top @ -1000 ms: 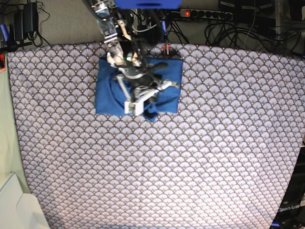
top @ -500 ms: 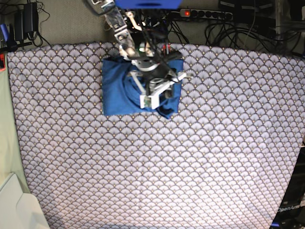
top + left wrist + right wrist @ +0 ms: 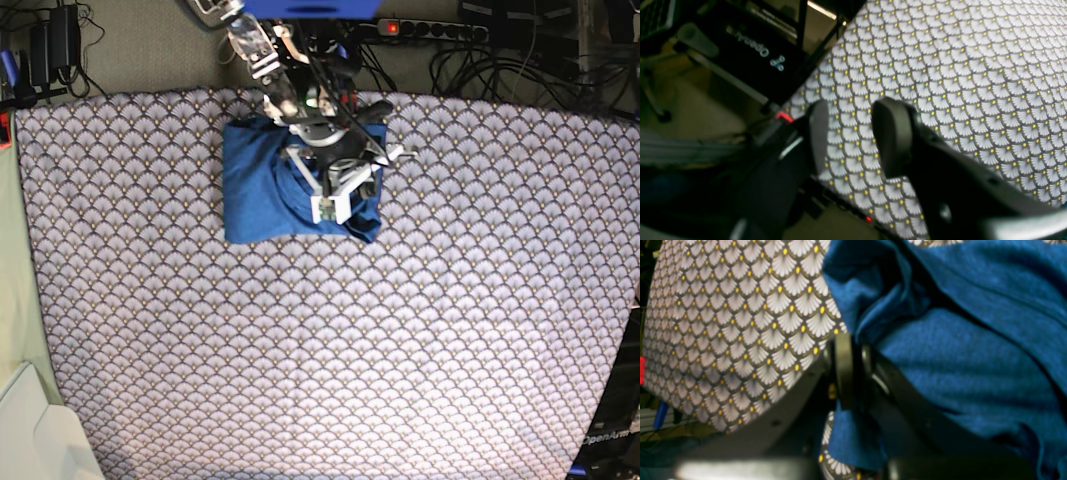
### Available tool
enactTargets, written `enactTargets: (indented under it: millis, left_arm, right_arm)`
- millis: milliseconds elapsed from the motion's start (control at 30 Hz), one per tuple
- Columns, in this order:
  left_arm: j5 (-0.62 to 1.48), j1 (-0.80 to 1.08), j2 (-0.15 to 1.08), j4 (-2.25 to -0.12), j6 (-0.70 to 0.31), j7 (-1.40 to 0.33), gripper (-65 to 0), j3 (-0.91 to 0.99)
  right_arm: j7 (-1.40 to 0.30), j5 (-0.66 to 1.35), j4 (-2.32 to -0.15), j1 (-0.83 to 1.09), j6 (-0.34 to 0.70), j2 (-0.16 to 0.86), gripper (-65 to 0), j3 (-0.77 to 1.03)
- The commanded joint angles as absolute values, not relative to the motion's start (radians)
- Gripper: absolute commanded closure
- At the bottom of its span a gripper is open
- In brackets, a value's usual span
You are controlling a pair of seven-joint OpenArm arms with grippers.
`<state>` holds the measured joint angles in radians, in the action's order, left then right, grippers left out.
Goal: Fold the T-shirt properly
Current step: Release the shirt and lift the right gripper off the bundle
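Note:
The blue T-shirt [image 3: 260,190] lies as a folded, bunched square on the scallop-patterned table cloth [image 3: 400,350], near the far edge. My right gripper [image 3: 345,195] reaches down from the far side onto the shirt's right part. In the right wrist view its fingers [image 3: 843,366] are shut on a fold of the T-shirt [image 3: 957,373], with cloth hanging above and below them. My left gripper [image 3: 853,113] shows only in the left wrist view. It hovers open over a bare edge of the table cloth [image 3: 973,66] with nothing between its fingers.
A power strip [image 3: 430,28] and cables run behind the table's far edge. A pale bin [image 3: 30,430] sits off the near-left corner. A dark stand [image 3: 746,46] is beyond the table edge beside my left gripper.
My right gripper has moved to the right with the T-shirt in its grip, pulling a fold of the bundle along with it. The left gripper's earlier state is not shown.

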<state>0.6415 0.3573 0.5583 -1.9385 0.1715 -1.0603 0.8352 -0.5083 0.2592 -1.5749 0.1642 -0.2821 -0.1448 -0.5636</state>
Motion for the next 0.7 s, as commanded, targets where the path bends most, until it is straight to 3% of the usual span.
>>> enactTargets:
  millis: [0,300,667]
  left_arm:
    - [0.647,0.354,0.576,-1.954,0.173,-1.047,-25.2,0.842]
    - [0.638,0.354,0.556,-1.954,0.173,-1.047,-25.2,0.766]
    - [0.638,0.354,0.556,-1.949,0.173,-1.047,-25.2,0.759]
  right_arm:
    - [-0.496,0.262,-1.592,0.148,-0.272,-0.157,-1.0,-0.57]
    - [-0.492,0.262,-1.598,0.139,-0.272,-0.157,-29.0,-0.636]
    - [-0.489,0.255,-1.727,0.117,-0.272,-0.127,-30.8,-0.76]
